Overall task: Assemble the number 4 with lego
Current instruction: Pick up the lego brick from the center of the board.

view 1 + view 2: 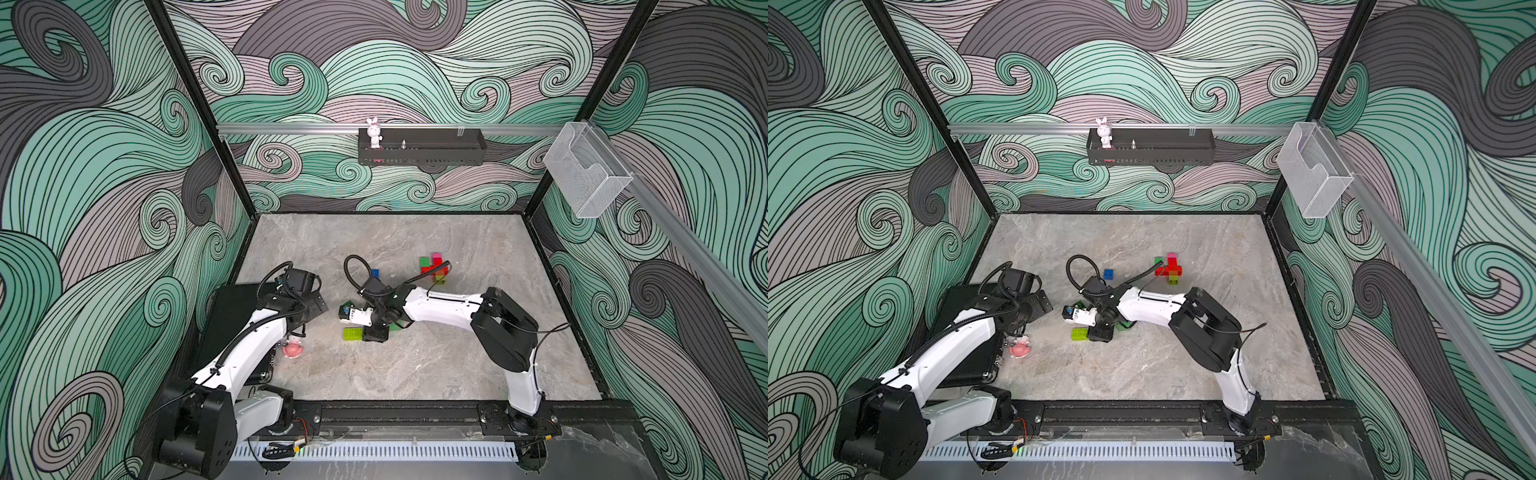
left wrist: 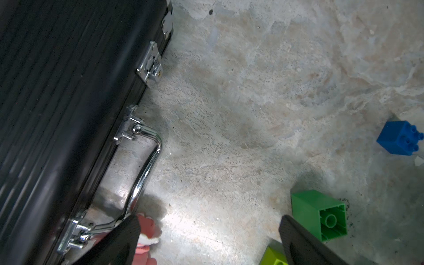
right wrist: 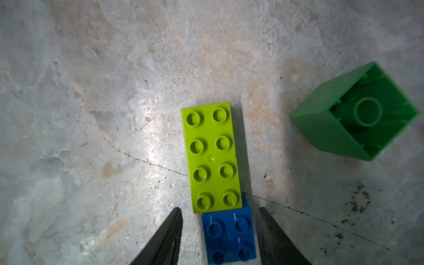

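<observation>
Step in hand appears to be pick-up. Right gripper point(image 3: 220, 210) jaws stand parted astride blue brick point(image 3: 229, 236), lower centre; contact unclear. Left gripper point(image 2: 210, 220) gapes empty. Next: close, lift clear of lime brick point(image 3: 212, 158).

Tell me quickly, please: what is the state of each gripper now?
Left gripper: open, empty.
Right gripper: open around the blue brick; a gap shows at one finger, so not gripped.
</observation>
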Controlling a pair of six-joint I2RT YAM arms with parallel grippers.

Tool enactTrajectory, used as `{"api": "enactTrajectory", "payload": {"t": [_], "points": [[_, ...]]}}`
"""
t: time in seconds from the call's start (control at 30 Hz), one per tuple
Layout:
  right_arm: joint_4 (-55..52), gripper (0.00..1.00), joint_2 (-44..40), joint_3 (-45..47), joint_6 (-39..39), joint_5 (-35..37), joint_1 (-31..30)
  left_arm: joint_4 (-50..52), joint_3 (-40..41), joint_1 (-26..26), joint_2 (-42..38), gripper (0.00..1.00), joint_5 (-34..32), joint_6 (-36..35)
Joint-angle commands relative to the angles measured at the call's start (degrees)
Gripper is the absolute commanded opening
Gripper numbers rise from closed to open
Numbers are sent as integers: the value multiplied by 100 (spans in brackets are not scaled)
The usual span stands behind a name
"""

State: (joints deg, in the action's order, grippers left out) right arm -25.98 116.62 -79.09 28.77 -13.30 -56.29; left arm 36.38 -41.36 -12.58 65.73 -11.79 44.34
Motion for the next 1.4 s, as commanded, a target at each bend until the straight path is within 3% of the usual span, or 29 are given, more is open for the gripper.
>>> {"api": "enactTrajectory", "payload": {"t": [0.0, 0.23, 0.53, 0.87, 1.0, 1.17, 1.27, 1.37], "points": [[-309, 53, 139, -156, 156, 11, 21, 117, 32, 64, -122, 99, -85, -48], [-338, 45, 142, -186, 146, -13, 44, 99, 34, 89, -96, 99, -71, -75], [-337, 43, 16, -145, 94, -129, 135, 62, 44, 99, -42, 99, 6, -83], [-287, 30, -168, -95, -120, -302, 179, -215, 153, 110, -139, 99, 449, -300], [-96, 25, -780, 224, -732, -311, 329, -298, 139, 113, -123, 99, 943, -495], [372, 14, -2257, 1271, -2235, 5, 964, -328, -195, 0, -3, 99, 1958, -926], [339, 0, -3169, 1920, -3296, 460, 1700, -267, -568, -406, 230, 99, 2099, -1144], [-10, 0, -3686, 2325, -4055, 488, 2537, -171, -1156, -1085, 694, 99, 1944, -1344]]}}
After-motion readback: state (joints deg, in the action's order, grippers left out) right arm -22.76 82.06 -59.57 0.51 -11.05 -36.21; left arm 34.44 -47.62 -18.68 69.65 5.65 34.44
